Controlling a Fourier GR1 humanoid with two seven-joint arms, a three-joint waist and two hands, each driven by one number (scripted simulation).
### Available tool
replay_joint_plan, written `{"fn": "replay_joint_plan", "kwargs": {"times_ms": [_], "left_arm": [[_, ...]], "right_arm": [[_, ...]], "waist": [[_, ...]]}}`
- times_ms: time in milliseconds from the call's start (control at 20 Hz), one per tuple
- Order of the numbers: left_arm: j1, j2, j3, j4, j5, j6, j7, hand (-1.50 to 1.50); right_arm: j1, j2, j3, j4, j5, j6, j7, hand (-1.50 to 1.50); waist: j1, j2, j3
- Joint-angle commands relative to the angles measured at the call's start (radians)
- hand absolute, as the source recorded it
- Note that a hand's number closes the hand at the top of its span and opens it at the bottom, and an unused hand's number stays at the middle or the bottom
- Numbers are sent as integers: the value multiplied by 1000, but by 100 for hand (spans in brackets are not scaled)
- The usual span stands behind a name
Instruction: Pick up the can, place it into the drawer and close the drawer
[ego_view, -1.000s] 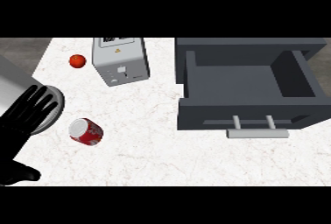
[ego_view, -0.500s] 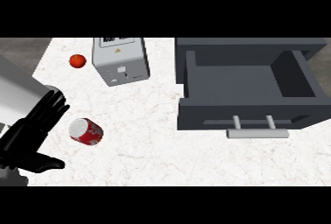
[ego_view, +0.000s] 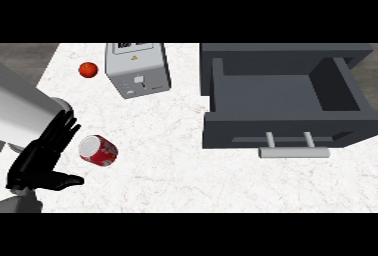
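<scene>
A red can (ego_view: 97, 150) stands upright on the white marbled counter (ego_view: 184, 170), at the near left, its silvery top facing up. Just to its left is the left hand (ego_view: 40, 157), black, fingers straight and spread and pointing away from the near edge, the thumb sticking out to the right below the can; it holds nothing, and whether the fingers touch the can I cannot tell (they are very close to its left rim). The right hand does not show. On the right side of the counter the dark grey drawer (ego_view: 284, 100) stands pulled open, its inside bare, with a pale bar handle (ego_view: 293, 151) on its near front. At the far left sits a grey boxy appliance (ego_view: 137, 68), a little skewed, and to its left, apart from it, a small red fruit (ego_view: 88, 69).
</scene>
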Motion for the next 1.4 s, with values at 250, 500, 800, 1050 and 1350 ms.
{"fn": "replay_joint_plan", "kwargs": {"times_ms": [250, 500, 800, 1050, 1350], "left_arm": [[-69, 79, 39, 304, -81, -47, -207, -150], [-142, 91, 13, 516, -139, -83, -319, -150], [-203, 61, -8, 681, -198, -27, -429, -150], [-247, 32, -21, 814, -220, -45, -520, -150], [-295, 84, 9, 925, -200, -103, -567, -150]], "right_arm": [[56, -3, -93, 0, -88, 114, -17, -150], [-4, 37, -61, 14, -7, 78, -1, -150], [-4, -11, -130, 17, -93, 104, 34, -150], [19, 26, -126, -16, -82, 129, 44, -150], [-10, -8, -125, -99, -145, 51, 160, -150]], "waist": [[-3, -1, 0], [-2, 1, 0], [-4, 1, 0], [-8, 2, -1], [-7, 3, -1]]}}
